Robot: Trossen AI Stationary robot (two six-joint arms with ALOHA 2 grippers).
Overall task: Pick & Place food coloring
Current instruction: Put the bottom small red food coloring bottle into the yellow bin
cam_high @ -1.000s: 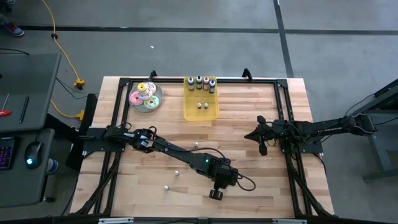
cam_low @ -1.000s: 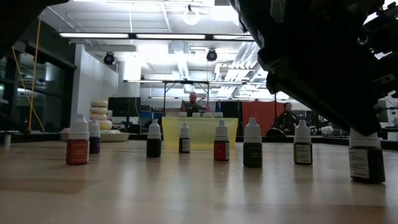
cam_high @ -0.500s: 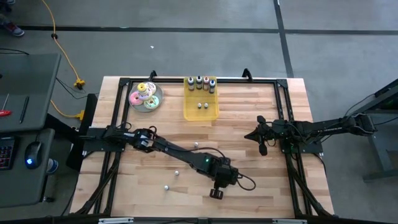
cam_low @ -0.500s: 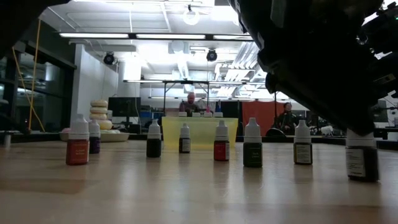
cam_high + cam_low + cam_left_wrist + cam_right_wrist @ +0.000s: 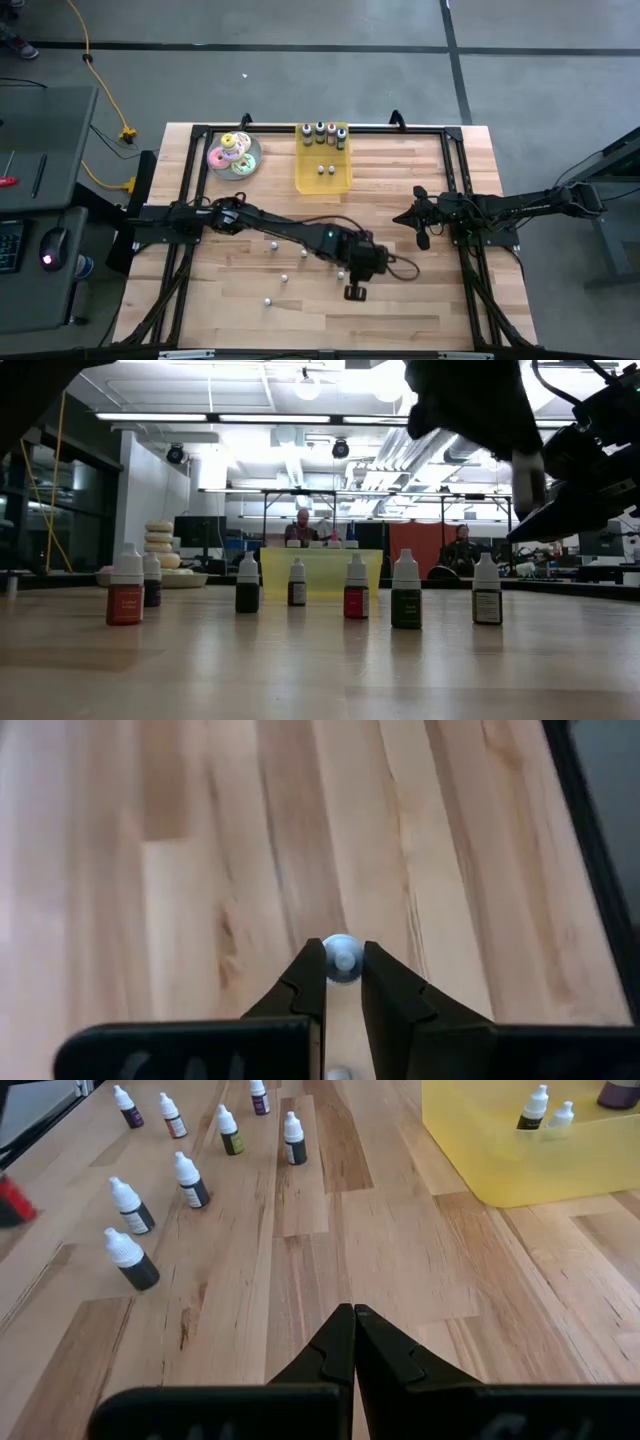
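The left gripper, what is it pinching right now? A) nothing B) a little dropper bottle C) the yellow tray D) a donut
B: in the left wrist view the left gripper is closed on the white cap of a little dropper bottle, above the wooden table.

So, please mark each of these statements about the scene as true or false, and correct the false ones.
1. The left hand grips a dropper bottle by its white cap. True.
2. The right hand holds a bottle. False: its fingers are shut on nothing.
3. The yellow tray is empty. False: several bottles already stand inside it.
4. A plate of donuts sits beside the tray. True.
5. In the low view, the standing bottles lie on their sides. False: they are upright.
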